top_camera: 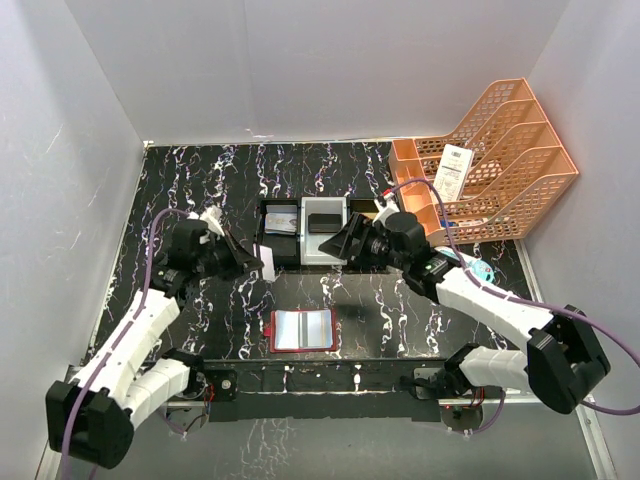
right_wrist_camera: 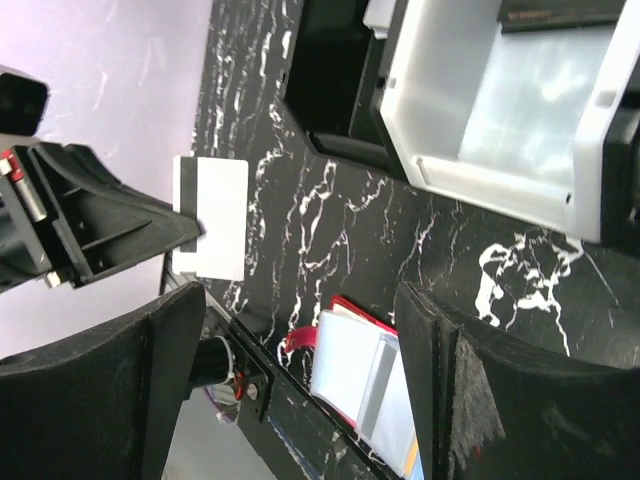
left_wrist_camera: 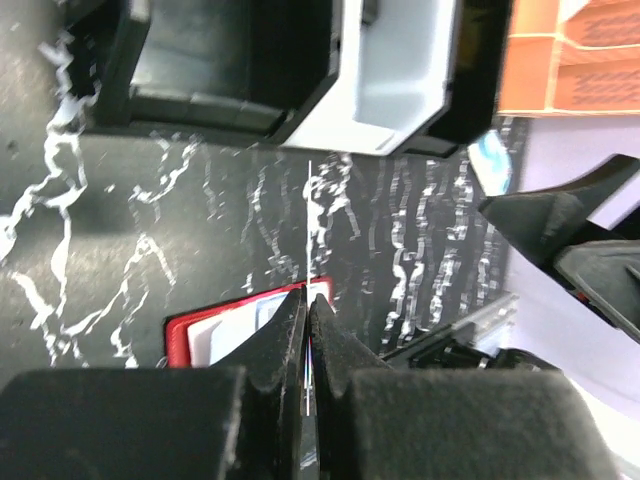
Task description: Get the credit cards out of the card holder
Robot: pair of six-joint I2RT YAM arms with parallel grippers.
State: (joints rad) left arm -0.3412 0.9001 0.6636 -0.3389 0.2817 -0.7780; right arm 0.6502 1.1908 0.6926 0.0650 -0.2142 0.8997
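The dark-red card holder [top_camera: 275, 330] lies open near the table's front edge, with light silvery-blue credit cards [top_camera: 303, 329] lying on it. It also shows in the right wrist view [right_wrist_camera: 345, 305] with cards [right_wrist_camera: 365, 365] on it, and in the left wrist view [left_wrist_camera: 178, 335]. My left gripper [top_camera: 256, 262] is shut on a white card [top_camera: 268, 262], held above the table left of the tray. The card is edge-on in the left wrist view [left_wrist_camera: 309, 200] and flat in the right wrist view [right_wrist_camera: 218, 215]. My right gripper [top_camera: 332, 245] is open and empty above the tray's front edge.
A black-and-white three-compartment tray [top_camera: 303, 258] stands behind the card holder, with a card in its left compartment [top_camera: 282, 222] and a dark object in the middle one [top_camera: 322, 222]. An orange mesh file rack [top_camera: 500, 150] stands at the back right. White walls enclose the table.
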